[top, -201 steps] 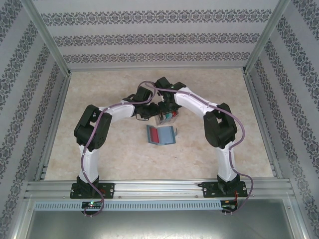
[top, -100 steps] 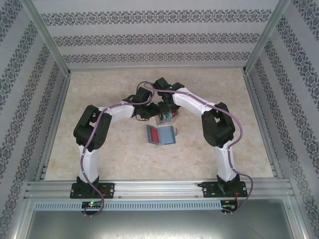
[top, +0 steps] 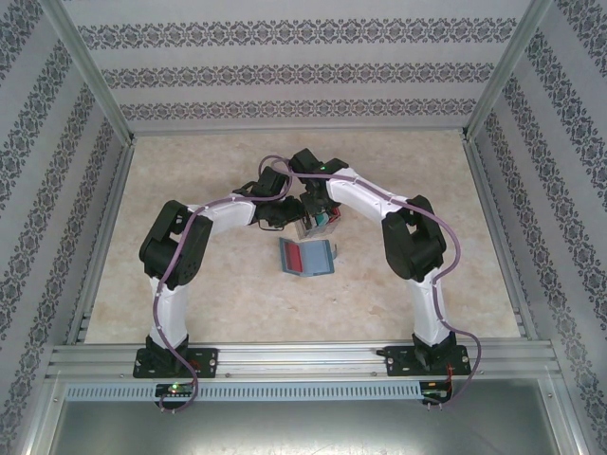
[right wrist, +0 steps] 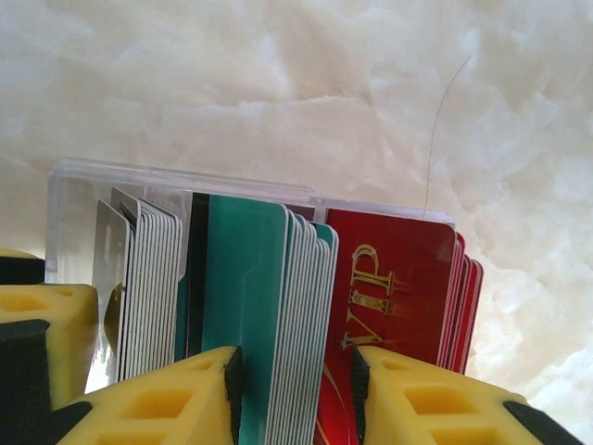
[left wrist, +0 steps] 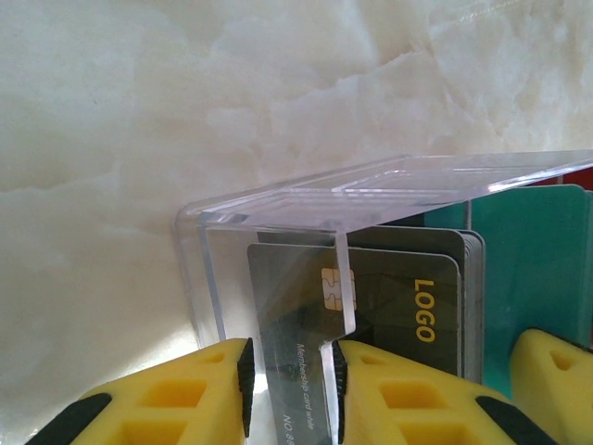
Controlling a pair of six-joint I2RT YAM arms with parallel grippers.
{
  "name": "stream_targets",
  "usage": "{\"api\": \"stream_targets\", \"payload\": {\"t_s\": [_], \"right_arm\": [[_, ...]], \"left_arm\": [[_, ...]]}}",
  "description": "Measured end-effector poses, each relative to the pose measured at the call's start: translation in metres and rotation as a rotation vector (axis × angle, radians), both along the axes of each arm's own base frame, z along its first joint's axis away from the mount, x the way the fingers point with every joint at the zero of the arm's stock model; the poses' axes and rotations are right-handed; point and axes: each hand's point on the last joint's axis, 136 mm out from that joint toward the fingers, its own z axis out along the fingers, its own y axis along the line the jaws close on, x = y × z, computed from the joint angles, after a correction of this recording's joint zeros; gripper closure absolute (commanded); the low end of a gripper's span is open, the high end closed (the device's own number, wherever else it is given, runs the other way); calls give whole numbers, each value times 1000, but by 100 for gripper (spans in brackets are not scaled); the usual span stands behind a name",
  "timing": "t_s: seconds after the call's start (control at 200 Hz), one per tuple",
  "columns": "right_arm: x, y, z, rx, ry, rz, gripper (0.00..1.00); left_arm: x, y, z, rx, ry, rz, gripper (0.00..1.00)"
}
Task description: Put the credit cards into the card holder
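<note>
Since the earlier frame, the right arm's elbow has edged slightly toward the clear box. That box's wall is by the left gripper's parted fingers. Inside the box, the right gripper straddles the standing teal-green cards, between grey cards and red cards (clamping cannot be confirmed). These cards are likely thin, stiff and slick: pinch the flat faces near the top edge. Just nearward of the box lies the card holder, open.

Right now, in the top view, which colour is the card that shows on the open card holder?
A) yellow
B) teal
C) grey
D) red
D: a red card shows on the inner face of the open blue card holder, which lies flat on the table.
</note>
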Motion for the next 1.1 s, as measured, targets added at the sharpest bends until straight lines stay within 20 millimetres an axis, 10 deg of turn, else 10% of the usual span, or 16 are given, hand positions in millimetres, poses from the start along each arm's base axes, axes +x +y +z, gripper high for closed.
{"api": "stream_targets", "payload": {"t_s": [1.099], "right_arm": [[-2, 5, 9, 23, -26, 1, 90]], "left_arm": [[0, 0, 0, -1, -3, -2, 70]]}}
